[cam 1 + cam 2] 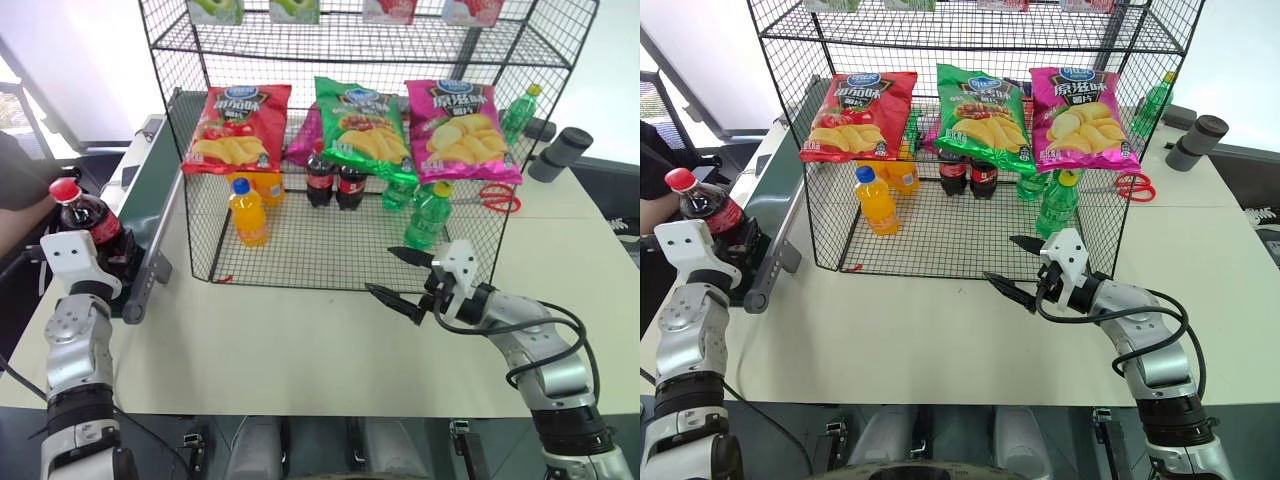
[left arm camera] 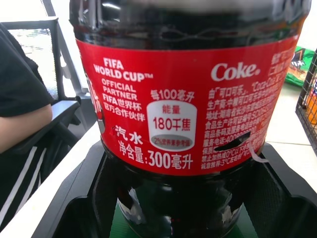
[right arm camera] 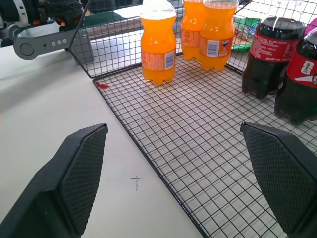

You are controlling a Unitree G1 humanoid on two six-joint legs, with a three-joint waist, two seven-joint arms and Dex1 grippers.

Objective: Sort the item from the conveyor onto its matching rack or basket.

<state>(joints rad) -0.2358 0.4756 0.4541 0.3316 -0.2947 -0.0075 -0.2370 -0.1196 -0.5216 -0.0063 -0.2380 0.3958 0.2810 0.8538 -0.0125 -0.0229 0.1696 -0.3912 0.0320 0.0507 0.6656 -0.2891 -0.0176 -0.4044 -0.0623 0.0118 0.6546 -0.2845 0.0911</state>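
Observation:
The item, a small cola bottle (image 1: 85,215) with a red cap and red label, stands upright at the near end of the conveyor (image 1: 152,185). My left gripper (image 1: 112,262) is shut on its lower body. In the left wrist view the bottle (image 2: 188,99) sits close between the black fingers (image 2: 74,203). My right gripper (image 1: 380,270) is open and holds nothing. It hovers over the table just in front of the black wire basket (image 1: 320,255), whose mesh floor (image 3: 198,148) lies between its fingers (image 3: 81,171).
In the basket stand orange soda bottles (image 1: 247,212), two cola bottles (image 1: 335,180) and green bottles (image 1: 428,215). Crisp bags (image 1: 352,125) hang from the shelf above. Red scissors (image 1: 497,197) lie at the right. A person's arm (image 2: 22,129) is beside the conveyor.

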